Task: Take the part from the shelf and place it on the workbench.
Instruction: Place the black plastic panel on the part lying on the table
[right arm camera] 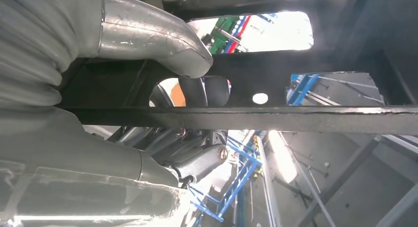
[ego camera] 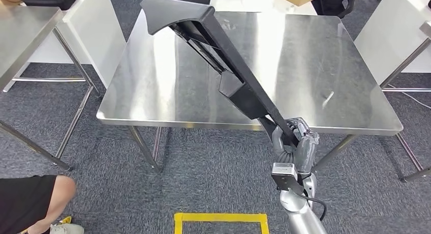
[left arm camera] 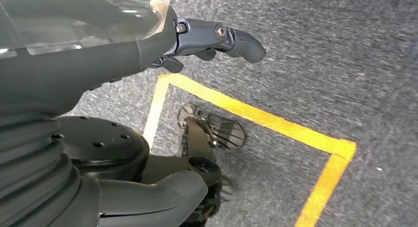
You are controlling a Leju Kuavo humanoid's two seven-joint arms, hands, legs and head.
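A square stainless-steel workbench (ego camera: 325,56) on thin metal legs stood on grey carpet (ego camera: 213,173), its top shiny with glare. Another steel table (ego camera: 23,30) stood off to the left, and white panels leaned at the far left and right. On the floor near the robot lay a rectangle of yellow tape (ego camera: 221,217); at the near left a person's bent knee in black shorts (ego camera: 30,198) came into sight. I saw no container on either table.

The long black plastic part (ego camera: 213,51), a narrow ribbed moulding with a wide flared end, lay slanted above the workbench. Its long axis ran from near right to far left; the flared end pointed far-left and stood raised over the tabletop, the slim end reached past the near edge. There the right hand (ego camera: 295,142) gripped it, fingers wrapped round the bar.

The left hand (left arm camera: 212,39) hung over the carpet, holding nothing, fingers loosely extended.
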